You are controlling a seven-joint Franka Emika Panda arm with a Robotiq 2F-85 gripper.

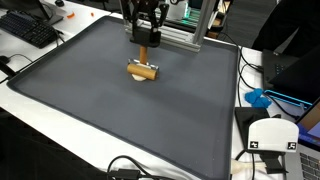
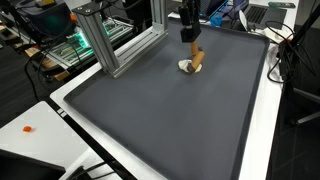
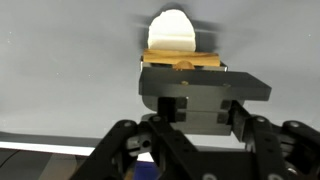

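Dark grey matting point(image 1: 120, 120) covers the white bench point(image 1: 35, 112), a keyboard point(image 1: 28, 30) lying far left in an exterior view beside aluminium framing point(image 2: 100, 40), while towards the far edge the jaws pinch a wooden piece point(image 1: 144, 68) resting against a white disc point(image 3: 172, 30).

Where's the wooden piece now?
In both exterior views the wooden piece lies far-middle on the grey mat, held by the gripper, beside a white object.

Gripper point(image 1: 143, 43) hangs over the far half of the dark grey mat point(image 1: 90, 110). An upright wooden piece point(image 1: 143, 54) is held between the fingertips. Below it, a wooden block point(image 1: 146, 69) lies crosswise on a small white disc point(image 1: 139, 79). Keyboard point(image 1: 28, 28) lies off the mat's far corner, and a blue object point(image 1: 258, 98) lies beside the opposite edge.
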